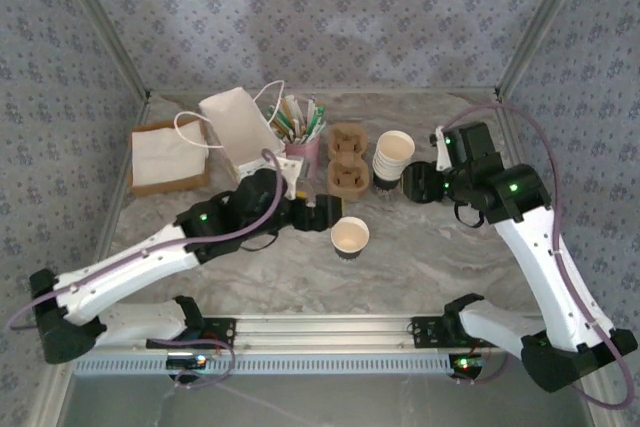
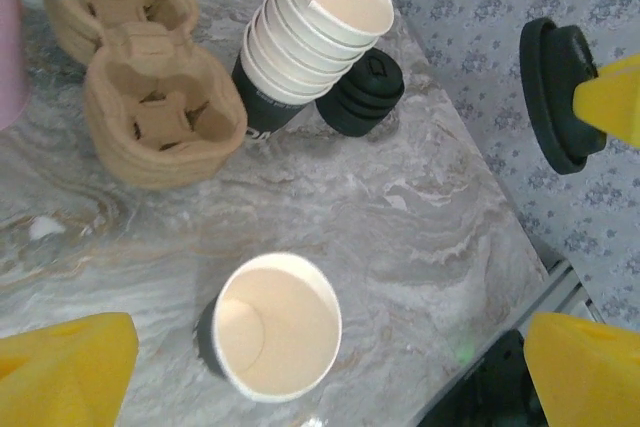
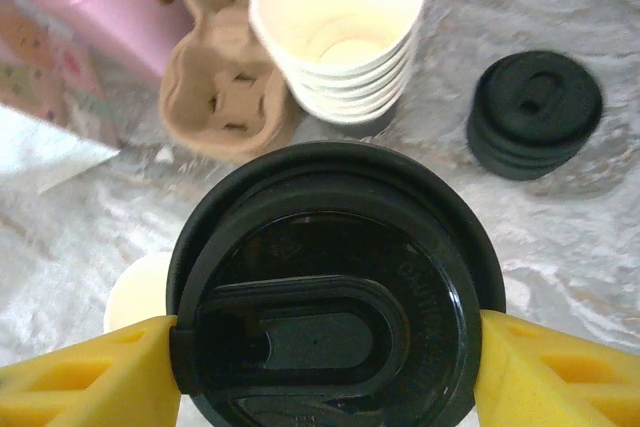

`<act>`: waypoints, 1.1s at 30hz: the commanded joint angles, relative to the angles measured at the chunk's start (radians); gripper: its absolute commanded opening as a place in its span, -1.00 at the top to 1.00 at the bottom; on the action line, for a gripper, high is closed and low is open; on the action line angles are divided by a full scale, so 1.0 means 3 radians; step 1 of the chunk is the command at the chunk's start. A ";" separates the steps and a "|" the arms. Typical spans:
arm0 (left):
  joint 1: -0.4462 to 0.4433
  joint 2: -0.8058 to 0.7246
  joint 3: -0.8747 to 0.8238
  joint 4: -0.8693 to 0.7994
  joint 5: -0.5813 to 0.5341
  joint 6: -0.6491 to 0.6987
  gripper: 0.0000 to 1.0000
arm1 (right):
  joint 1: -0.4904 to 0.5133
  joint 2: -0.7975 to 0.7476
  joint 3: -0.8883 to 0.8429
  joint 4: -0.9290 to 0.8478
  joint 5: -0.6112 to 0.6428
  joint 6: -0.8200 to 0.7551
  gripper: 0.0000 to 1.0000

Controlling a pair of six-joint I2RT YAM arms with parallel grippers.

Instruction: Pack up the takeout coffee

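One open cup (image 1: 350, 236) sits below the wide-spread left gripper (image 1: 330, 219); right gripper (image 3: 325, 362) pinches black lid (image 3: 330, 207), lettering illegible.

Left arm (image 1: 130, 272) stretches low from the near left toward the middle of the tabletop (image 1: 420, 257), its left gripper (image 1: 320, 215) spread wide. Right arm (image 1: 545, 267) rises from the near right and bends leftward, its right gripper (image 3: 335, 347) clamped on a black lid (image 3: 330, 237).

Plastic lid (image 3: 335, 247) shines glossy, paper cup (image 2: 275, 327) matt, pulp carrier (image 2: 150, 97) seemingly rough.
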 commanded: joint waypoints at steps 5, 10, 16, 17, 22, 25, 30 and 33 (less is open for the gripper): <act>-0.0020 -0.0530 -0.0329 -0.0461 -0.0150 0.0020 -0.99 | 0.0633 -0.0055 -0.0278 0.0010 0.0031 0.0349 -0.41; -0.0020 -0.0730 -0.0716 -0.0253 -0.0117 -0.0122 -0.99 | 0.1048 0.0102 -0.0399 0.0179 0.0108 0.0477 -0.42; -0.0020 -0.0839 -0.0987 -0.0201 -0.0257 -0.0280 -0.99 | 0.1366 0.0476 -0.0401 0.0411 0.0015 0.0483 -0.42; -0.0020 -0.0866 -0.1041 -0.0182 -0.0297 -0.0299 -0.99 | 0.1415 0.0566 -0.0380 0.0415 0.0045 0.0482 -0.42; -0.0020 -0.0851 -0.1131 -0.0159 -0.0364 -0.0286 -0.99 | 0.1576 0.0922 -0.0253 0.0329 0.0298 0.0462 -0.42; -0.0020 -0.0781 -0.1128 -0.0161 -0.0375 -0.0226 -0.99 | 0.1612 0.1064 -0.0202 0.0248 0.0493 0.0482 -0.43; -0.0015 -0.0796 -0.1218 -0.0074 -0.0436 -0.0171 -0.99 | 0.1636 0.1114 -0.0218 0.0315 0.0500 0.0533 -0.43; -0.0015 -0.0830 -0.1308 0.0054 -0.0420 -0.0133 -0.99 | 0.1649 0.1174 -0.0245 0.0352 0.0455 0.0554 -0.44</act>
